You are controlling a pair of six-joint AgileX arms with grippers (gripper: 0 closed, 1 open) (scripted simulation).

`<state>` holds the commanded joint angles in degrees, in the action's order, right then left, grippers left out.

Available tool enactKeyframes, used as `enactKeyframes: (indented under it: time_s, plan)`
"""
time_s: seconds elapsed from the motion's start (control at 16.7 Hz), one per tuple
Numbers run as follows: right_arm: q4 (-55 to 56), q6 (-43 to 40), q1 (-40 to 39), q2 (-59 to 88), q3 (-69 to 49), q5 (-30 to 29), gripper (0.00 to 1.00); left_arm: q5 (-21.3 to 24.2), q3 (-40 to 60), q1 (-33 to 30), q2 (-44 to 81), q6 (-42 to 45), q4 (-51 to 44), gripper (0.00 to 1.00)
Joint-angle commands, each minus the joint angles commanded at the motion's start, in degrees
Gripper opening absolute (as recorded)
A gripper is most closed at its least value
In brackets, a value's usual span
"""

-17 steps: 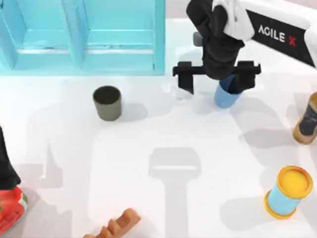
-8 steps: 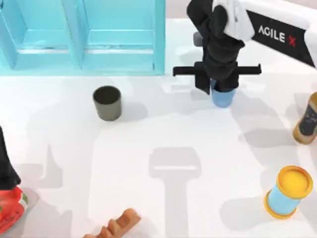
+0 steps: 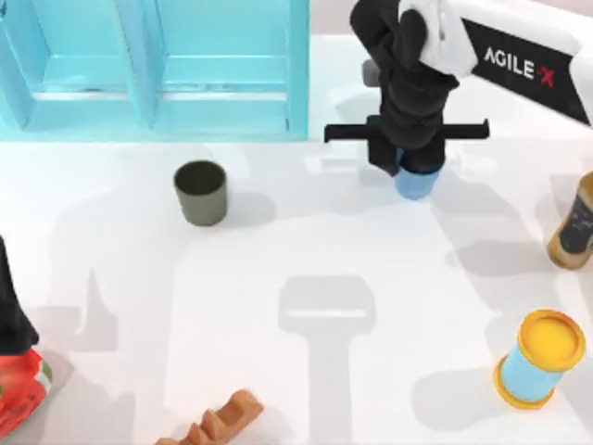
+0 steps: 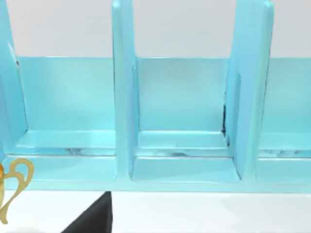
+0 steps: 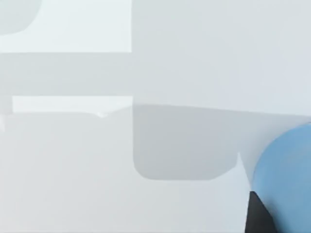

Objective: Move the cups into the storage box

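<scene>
1. Right end effector [image 3: 409, 159] is hanging over the blue cup [image 3: 414, 182] near the tabletop's far edge, right of centre; its fingers are sitting narrow against the cup, gripping it.
2. In the right wrist view the blue cup [image 5: 286, 179] is showing as a rounded blue mass with a dark finger [image 5: 257, 216] touching it.
3. Storage box [image 3: 157, 69] is occupying the far-left corner of the tabletop [image 3: 306, 250], its upright dividers [image 4: 124, 97] splitting it into compartments; the blue cup is sitting well clear of its right wall, outside it.
4. Olive-grey cup [image 3: 200, 192] is standing upright just in front of the box, well apart from the blue cup.
5. Yellow-lidded canister [image 3: 539, 360] is sitting near the near-right corner; brown bottle [image 3: 574, 222] is at the right edge.
6. Left arm [image 3: 14, 315] is resting at the left edge; whether its end effector is wide or narrow, cannot tell.
</scene>
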<state>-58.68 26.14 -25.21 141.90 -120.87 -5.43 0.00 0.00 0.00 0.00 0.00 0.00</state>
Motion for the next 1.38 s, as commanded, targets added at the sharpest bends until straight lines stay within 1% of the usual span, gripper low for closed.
enactKeyframes:
  time_s: [0.24, 0.66, 1.02, 1.2, 1.38]
  plan:
    - [-1.77, -1.92, 1.09, -1.89, -0.3, 0.31, 0.0, 0.0, 0.0, 0.0, 0.0, 0.0, 0.0, 1.0]
    - [-12.53, -10.76, 10.55, -11.26, -1.96, 2.09, 0.0, 0.0, 0.0, 0.0, 0.0, 0.0, 0.0, 1.0]
    - [-12.95, -11.7, 11.46, -12.3, -1.57, 1.94, 0.0, 0.0, 0.0, 0.0, 0.0, 0.0, 0.0, 1.0]
    - [-13.22, -15.45, 15.82, -16.95, 1.95, 1.31, 0.0, 0.0, 0.0, 0.0, 0.0, 0.0, 0.0, 1.0]
    - [-14.17, -21.74, 23.12, -24.51, 8.86, 0.44, 0.0, 0.0, 0.0, 0.0, 0.0, 0.0, 0.0, 1.0]
